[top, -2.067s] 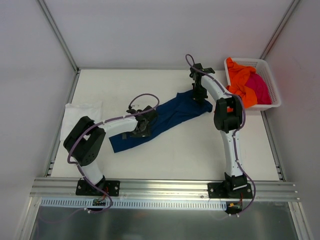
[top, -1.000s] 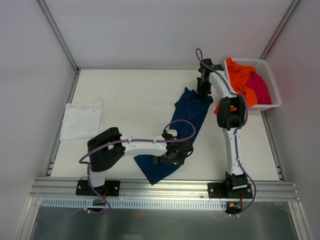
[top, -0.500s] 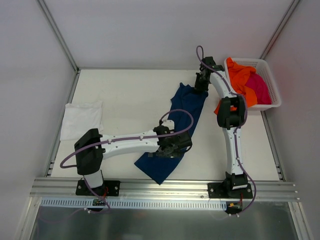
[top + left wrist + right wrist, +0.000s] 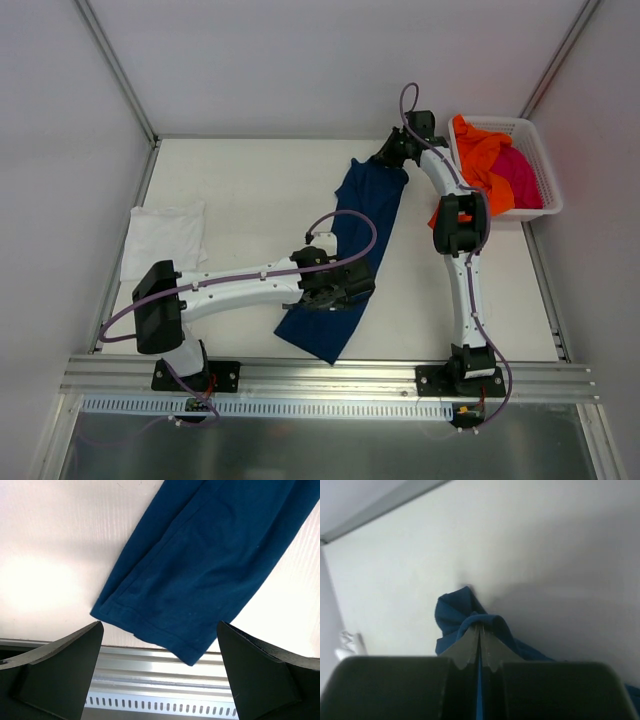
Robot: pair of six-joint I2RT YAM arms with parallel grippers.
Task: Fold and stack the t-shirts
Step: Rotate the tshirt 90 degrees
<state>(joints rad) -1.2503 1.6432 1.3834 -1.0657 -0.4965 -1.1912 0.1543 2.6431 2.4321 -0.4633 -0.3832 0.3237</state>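
Observation:
The navy t-shirt [image 4: 360,225] lies stretched in a long strip from the far middle of the table to the near edge; its chest print does not show. My right gripper [image 4: 386,160] is shut on the shirt's far end, with bunched navy cloth [image 4: 454,611] pinched between the jaws of that gripper [image 4: 480,628]. My left gripper [image 4: 332,296] hovers open over the shirt's near part. In the left wrist view that gripper [image 4: 160,625] is empty, with the hem [image 4: 150,630] below it. The white t-shirt [image 4: 163,240] lies folded at the left. The orange t-shirt [image 4: 482,160] and the magenta t-shirt [image 4: 522,178] are in the basket.
The white lattice basket [image 4: 545,200] stands at the far right, with orange cloth hanging over its left side [image 4: 437,216]. A metal rail [image 4: 330,372] runs along the table's near edge, just past the shirt's hem. Walls close off the left, back and right sides.
The navy shirt has swung from lying crosswise to running from far to near. My left gripper has moved right and nearer, over its near part. My right gripper has shifted slightly left with the far end.

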